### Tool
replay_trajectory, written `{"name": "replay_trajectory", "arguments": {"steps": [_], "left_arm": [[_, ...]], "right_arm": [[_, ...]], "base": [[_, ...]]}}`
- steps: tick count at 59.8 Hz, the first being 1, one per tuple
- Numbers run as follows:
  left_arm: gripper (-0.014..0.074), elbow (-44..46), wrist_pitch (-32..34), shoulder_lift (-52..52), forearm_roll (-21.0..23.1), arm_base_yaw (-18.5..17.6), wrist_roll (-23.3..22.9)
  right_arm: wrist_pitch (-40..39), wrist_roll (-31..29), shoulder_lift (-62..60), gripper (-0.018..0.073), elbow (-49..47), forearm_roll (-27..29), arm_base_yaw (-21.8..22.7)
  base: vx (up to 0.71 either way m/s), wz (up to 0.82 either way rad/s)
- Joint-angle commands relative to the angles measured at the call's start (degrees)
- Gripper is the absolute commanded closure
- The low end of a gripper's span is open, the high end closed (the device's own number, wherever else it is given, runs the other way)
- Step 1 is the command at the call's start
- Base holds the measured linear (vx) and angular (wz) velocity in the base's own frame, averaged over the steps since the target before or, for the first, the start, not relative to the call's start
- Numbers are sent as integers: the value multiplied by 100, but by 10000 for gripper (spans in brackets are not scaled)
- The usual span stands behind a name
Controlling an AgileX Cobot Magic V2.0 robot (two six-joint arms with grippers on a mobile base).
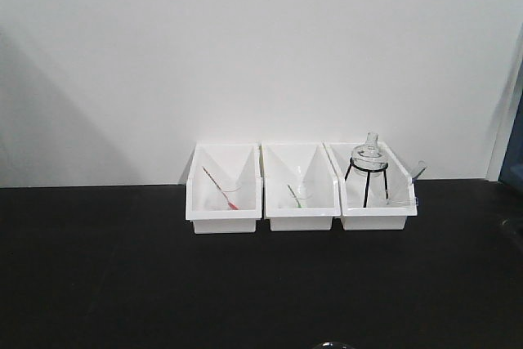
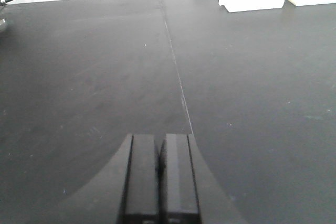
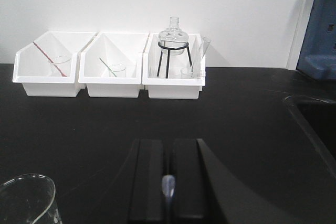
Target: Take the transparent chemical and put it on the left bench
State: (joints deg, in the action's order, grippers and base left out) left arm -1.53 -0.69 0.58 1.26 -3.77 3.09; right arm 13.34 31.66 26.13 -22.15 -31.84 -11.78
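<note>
**Base:** Run it left to right for me.

**Me:** Left end effector [image 2: 160, 174]: jaws pressed together, nothing between them. It hangs over bare bench [image 2: 247, 103]. I count it out of this job.

**Base:** The bins?

**Me:** Three white bins [image 1: 302, 222] in a row at the wall [image 1: 245, 55]. First holds the red-tinted pipette [image 1: 219, 188], second the green-tinted pipette [image 1: 292, 195]. Third has a tripod [image 3: 169, 59] carrying a flask [image 3: 173, 32], and a clear slim piece [image 3: 203, 51] leaning in a small beaker [image 3: 189, 72]. That piece is too faint to name.

**Base:** And our item?

**Me:** Right end effector [image 3: 168, 145]: jaws closed, with a pale, faintly bluish sliver. I don't read that as the transparent chemical [image 3: 168, 183], though little of it shows. Its long axis seems to lie along the jaws, pointing at the bins.

**Base:** What does the set-down turn on?

**Me:** The bench lies straight below and ahead, with a bare strip between the end effector and the bins. The right arm doesn't have the item yet. A near beaker [image 3: 26, 198] stands low on its left, so I'd lower it centre or right.
</note>
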Motion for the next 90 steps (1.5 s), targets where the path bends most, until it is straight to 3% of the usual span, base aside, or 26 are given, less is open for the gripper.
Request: {"name": "replay_trajectory", "arguments": {"steps": [1,23,33,40,52,58,76,84,90], "left_arm": [[600,-93,449,110,4,-10,-45],[600,-93,449,110,4,-10,-45],[600,-93,449,110,4,-10,-45],[600,-93,449,110,4,-10,-45],[600,-93,449,110,4,-10,-45],[600,-93,449,110,4,-10,-45],[600,-93,449,110,4,-10,-45],[600,-93,449,110,4,-10,-45],[600,-93,449,110,4,-10,-45]], "right_arm": [[-367,-26,17,562,-166,-113,-6],[-712,62,34,562,-166,-101,-6],[-2664,953,753,562,-215,-89,-6],[-3538,1573,1738,562,-440,-128,-12],[-5162,1896,3750,562,-1005,-909,-12],[-5358,2240,4374,562,-1133,-1168,-12],[-5386,1904,5339,543,-1100,-1504,-12],[-5536,1782,5498,457,-1100,-1504,-12],[-5700,1782,5547,332,-1100,-1505,-12]], "base": [[3,-1],[0,0],[0,0],[0,0],[0,0],[0,0],[0,0],[0,0],[0,0]]}}
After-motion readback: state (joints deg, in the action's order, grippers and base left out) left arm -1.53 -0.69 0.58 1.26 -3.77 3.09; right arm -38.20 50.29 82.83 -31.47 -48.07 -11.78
